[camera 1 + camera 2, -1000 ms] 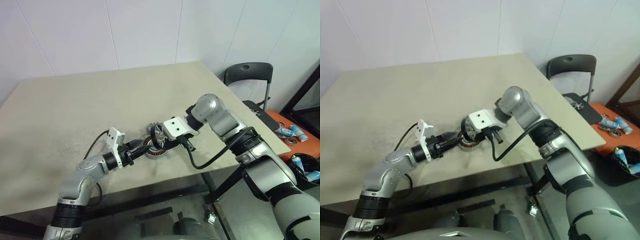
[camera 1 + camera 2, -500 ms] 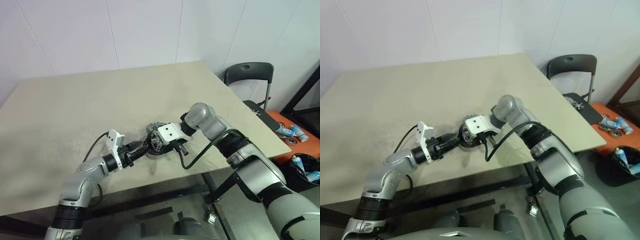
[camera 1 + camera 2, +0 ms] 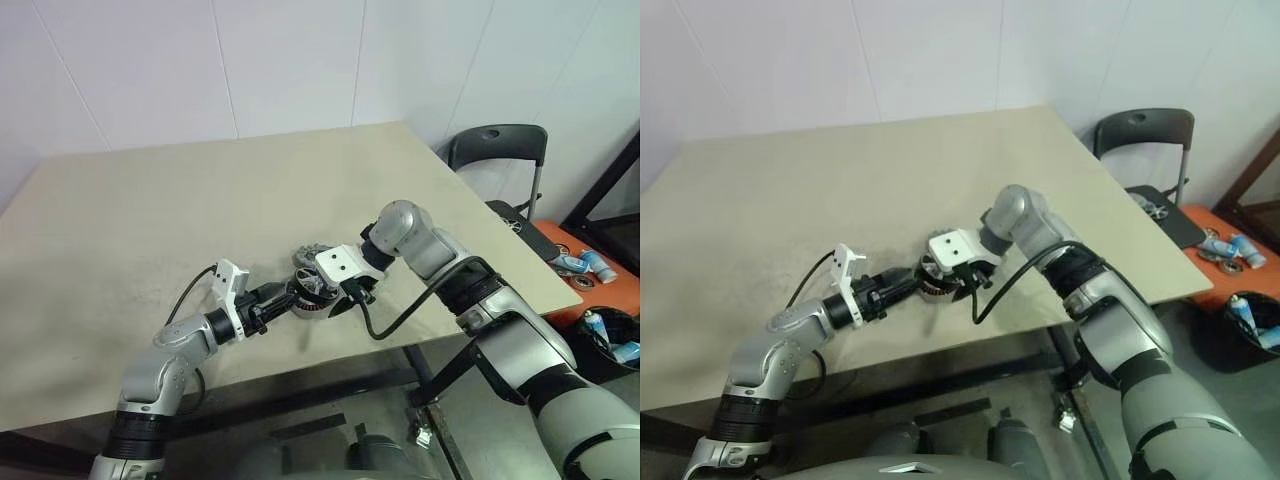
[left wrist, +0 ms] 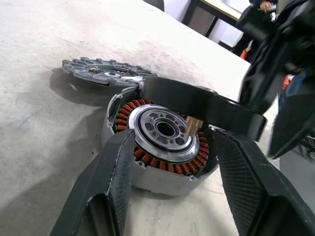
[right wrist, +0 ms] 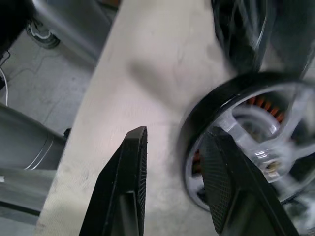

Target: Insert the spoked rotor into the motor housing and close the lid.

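Observation:
The motor housing (image 4: 165, 147), with its ring of coppery windings, stands on the table, and my left gripper (image 3: 280, 298) is part open beside it. The spoked rotor (image 4: 197, 105) rests tilted on the housing's top, its dark rim raised on one side. My right gripper (image 5: 172, 142) hovers just above and to the right of the rotor (image 5: 246, 128); it is open, with table and the rotor's rim showing between its fingers. The lid (image 4: 103, 71), a flat grey disc with cutouts, lies on the table just behind the housing.
The beige table (image 3: 200, 200) has its front edge close below the housing. A black chair (image 3: 495, 150) stands off the table's right corner. An orange bin (image 3: 600, 280) with small parts sits beyond it on the floor.
My right gripper brought the rotor down from an upright hold onto the housing and opened its fingers. The left gripper and housing stayed put.

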